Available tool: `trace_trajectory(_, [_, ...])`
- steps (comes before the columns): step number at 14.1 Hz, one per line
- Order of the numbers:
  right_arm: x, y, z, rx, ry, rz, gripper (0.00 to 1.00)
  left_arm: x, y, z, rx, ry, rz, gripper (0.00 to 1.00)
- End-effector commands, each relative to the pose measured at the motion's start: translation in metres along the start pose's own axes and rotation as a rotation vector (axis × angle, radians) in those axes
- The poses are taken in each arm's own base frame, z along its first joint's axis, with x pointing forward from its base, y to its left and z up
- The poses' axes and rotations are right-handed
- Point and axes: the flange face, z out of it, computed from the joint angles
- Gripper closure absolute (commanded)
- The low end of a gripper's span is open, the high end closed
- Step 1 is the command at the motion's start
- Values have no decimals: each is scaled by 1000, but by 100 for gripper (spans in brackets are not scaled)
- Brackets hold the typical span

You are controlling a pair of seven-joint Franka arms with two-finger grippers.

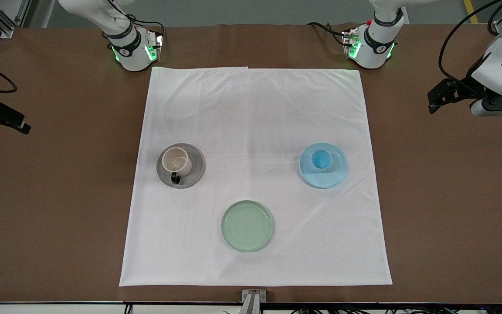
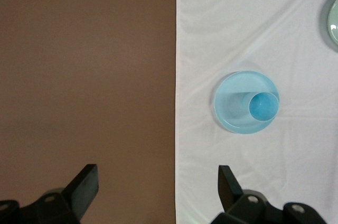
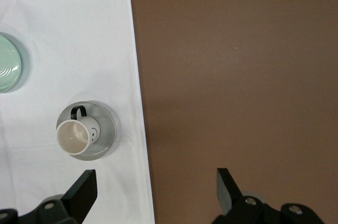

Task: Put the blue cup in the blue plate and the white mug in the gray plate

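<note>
You have the blue cup (image 1: 320, 158) standing upright in the blue plate (image 1: 332, 178), on the white cloth (image 1: 255, 131) toward the left arm's end of the table. The white mug (image 1: 176, 161) stands upright in the gray plate (image 1: 191, 178) toward the right arm's end, its dark handle pointing toward the front camera. The green plate (image 1: 247, 226) lies between them and nearer to that camera, with nothing on it.

Your left gripper (image 2: 157, 182) hangs over the bare brown table (image 1: 429, 196) off the cloth's edge, well apart from the blue cup, fingers (image 2: 84, 184) spread wide and holding nothing. Your right gripper (image 3: 156, 184) hangs over the brown table at the other end, likewise well clear of the white mug, fingers (image 3: 83, 187) spread and empty.

The front view shows both grippers only at its edges, so you cannot read the fingers there; the wrist views show them clearly. The right wrist view also shows a smiley face on the mug's side, which the front view hides.
</note>
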Motion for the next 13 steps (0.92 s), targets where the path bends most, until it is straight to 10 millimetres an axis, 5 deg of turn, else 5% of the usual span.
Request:
trace_trajectory(1, [0,-2,-6,19,1,1,0,-1,-11,-9,-22,5,-1,0])
trace_trajectory(13, [0,-2,-24,12,42,-1,0,6,-23,0,-9,-10,-23,0])
